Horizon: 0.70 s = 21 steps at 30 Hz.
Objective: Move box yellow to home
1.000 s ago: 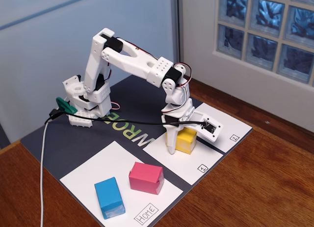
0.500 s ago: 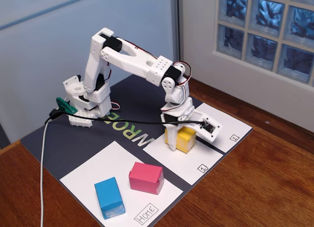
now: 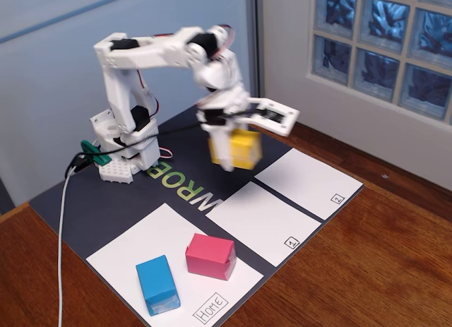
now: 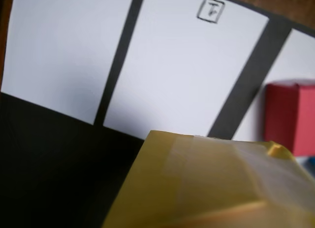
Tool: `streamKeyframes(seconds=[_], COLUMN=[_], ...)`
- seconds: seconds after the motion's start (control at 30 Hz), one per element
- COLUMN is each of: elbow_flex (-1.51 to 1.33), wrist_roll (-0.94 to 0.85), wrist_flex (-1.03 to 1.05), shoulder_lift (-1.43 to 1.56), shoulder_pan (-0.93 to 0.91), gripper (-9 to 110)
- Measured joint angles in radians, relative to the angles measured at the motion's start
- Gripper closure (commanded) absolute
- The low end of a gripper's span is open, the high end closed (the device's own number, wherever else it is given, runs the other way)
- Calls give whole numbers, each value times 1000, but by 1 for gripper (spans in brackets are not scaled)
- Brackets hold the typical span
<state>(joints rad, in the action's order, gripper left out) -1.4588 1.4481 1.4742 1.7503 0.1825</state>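
Claw [image 3: 229, 152] gripping box yellow [image 3: 242, 147], lifted above mat [image 3: 106, 200]

The small bright yellow paper-wrapped block [image 3: 244, 148], which sat on the white paper sheet marked "1" [image 3: 265, 221] a second ago, now hangs in the air above the dark mat [image 3: 191, 140], clamped in the jaws of the white robot arm [image 3: 152, 48]. The arm has folded back and swung upward toward its base, blurred by motion, leaving that sheet bare. In the wrist view the block [image 4: 211, 183] fills the lower frame.
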Motion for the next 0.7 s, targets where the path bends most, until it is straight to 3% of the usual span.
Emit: streamKeyframes(seconds=[0.17,0.37,0.53,0.7], elbow_flex=[-97,-279,-446,-538], wrist_roll=[-92,-192,-250,-272], wrist_flex=[55,38,-74,-178], shoulder_lift=[117,147,153,132], shoulder_pan=[-164,-489,-712,-796], gripper=[102,102,102,102])
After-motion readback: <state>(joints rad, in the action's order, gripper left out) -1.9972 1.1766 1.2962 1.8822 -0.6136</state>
